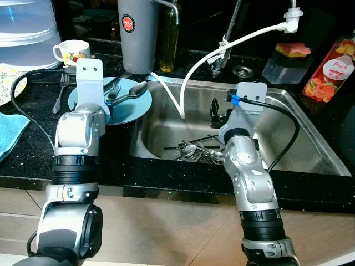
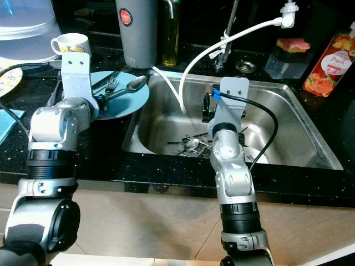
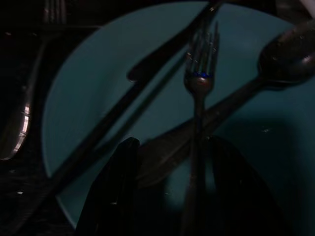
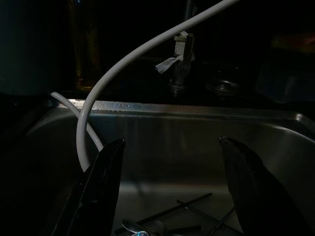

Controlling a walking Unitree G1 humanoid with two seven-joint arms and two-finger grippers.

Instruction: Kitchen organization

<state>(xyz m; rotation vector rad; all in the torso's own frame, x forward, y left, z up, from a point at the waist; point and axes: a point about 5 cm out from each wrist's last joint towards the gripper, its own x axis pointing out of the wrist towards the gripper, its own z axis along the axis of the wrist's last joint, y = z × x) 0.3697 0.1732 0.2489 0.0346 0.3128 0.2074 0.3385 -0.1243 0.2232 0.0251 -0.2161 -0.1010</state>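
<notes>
A light blue plate [image 1: 136, 108] lies on the black counter left of the sink. On it rest a spoon [image 1: 133, 90], a fork [image 3: 199, 73] and a knife [image 3: 147, 69]. My left gripper [image 3: 172, 191] hovers low over the plate's near edge, open, with the fork's handle running between its fingers [image 3: 118, 191]. Inside the steel sink [image 1: 288, 138] lies a pile of cutlery [image 1: 194, 151]. Above that pile my right gripper [image 4: 172, 142] hangs open with nothing between its fingers.
A white hose [image 1: 222, 47] curves from the tap area down into the sink. Behind the plate stand a mug [image 1: 71, 51], a grey canister [image 1: 137, 33] and an oil bottle [image 1: 169, 39]. A loose fork [image 1: 61, 91] and a blue cloth [image 1: 11, 133] lie at left. A peach bottle [image 1: 330, 69] stands at right.
</notes>
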